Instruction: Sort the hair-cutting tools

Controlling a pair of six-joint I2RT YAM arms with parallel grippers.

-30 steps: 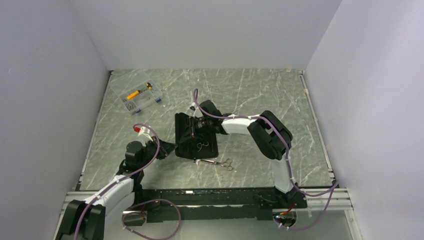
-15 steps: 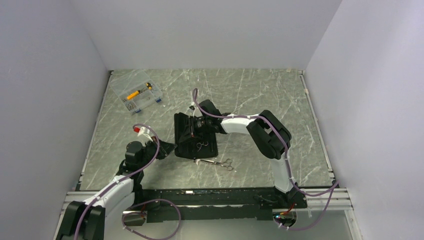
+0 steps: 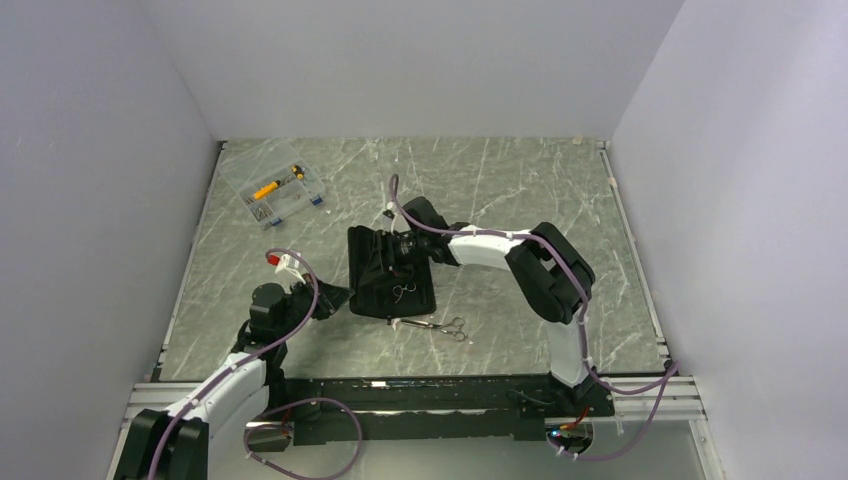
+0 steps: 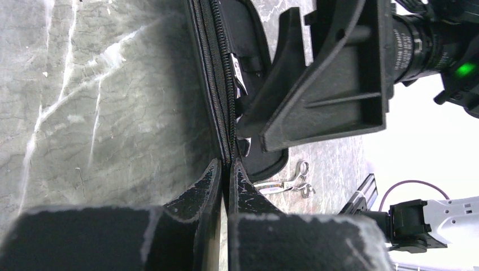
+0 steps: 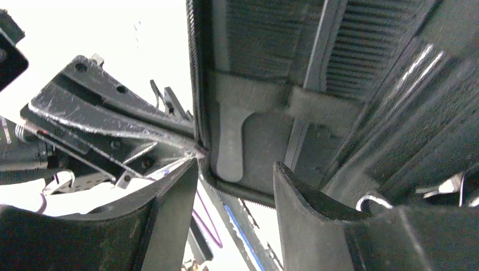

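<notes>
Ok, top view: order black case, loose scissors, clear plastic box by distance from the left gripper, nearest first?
1. black case: its edge is in the left gripper.
2. loose scissors: on table, to its right.
3. clear plastic box: far left.

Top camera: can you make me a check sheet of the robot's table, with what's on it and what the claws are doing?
Surface: grey marbled table.
Job's things: first scissors lie in the open black case; second scissors lie on the table by its near edge; comb not made out.
Clutter: clear box of small parts, far left.
Grippers: left gripper shut on the case's zip edge; right gripper open over the case.
Cables: purple cables run along both arms.
Surroundings: plain pale walls on three sides.
</notes>
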